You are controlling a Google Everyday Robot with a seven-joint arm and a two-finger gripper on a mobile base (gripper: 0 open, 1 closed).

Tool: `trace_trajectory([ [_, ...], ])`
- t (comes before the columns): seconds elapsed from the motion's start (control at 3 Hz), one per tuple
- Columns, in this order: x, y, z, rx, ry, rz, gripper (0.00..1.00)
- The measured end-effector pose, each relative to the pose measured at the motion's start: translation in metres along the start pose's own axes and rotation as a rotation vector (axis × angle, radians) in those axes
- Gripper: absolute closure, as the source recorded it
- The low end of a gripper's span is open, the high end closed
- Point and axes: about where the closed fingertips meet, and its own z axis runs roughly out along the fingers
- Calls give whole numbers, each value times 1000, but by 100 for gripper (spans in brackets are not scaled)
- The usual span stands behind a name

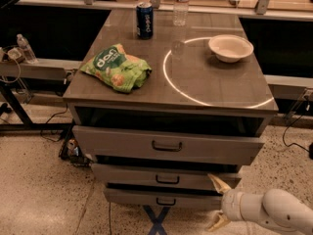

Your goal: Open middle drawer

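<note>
The grey cabinet has three drawer fronts, all standing a little out from its body. The middle drawer (132,175) has a mid-height grey front with a small dark loop handle (167,179) at its centre. It sits under the tallest top drawer (122,144) and above the thin bottom drawer (127,198). My gripper (217,202) is at the lower right, on a white arm. It is open, and its upper fingertip (215,182) touches or nearly touches the right end of the middle drawer's front. The lower fingertip (217,222) is near the floor.
On the cabinet top (220,89) lie a green chip bag (117,66), a blue can (145,20), a clear water bottle (181,5) and a white bowl (230,48). Cables and a small bottle (25,48) sit at the left. A speckled floor (39,190) surrounds the cabinet.
</note>
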Motion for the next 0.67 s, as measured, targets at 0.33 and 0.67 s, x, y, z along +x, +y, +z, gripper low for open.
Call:
trace_trajectory([
  [0.33,-5,-17,10,25,-8,-32,0],
  [0.67,-11,-34,18,48,-21,-54,0],
])
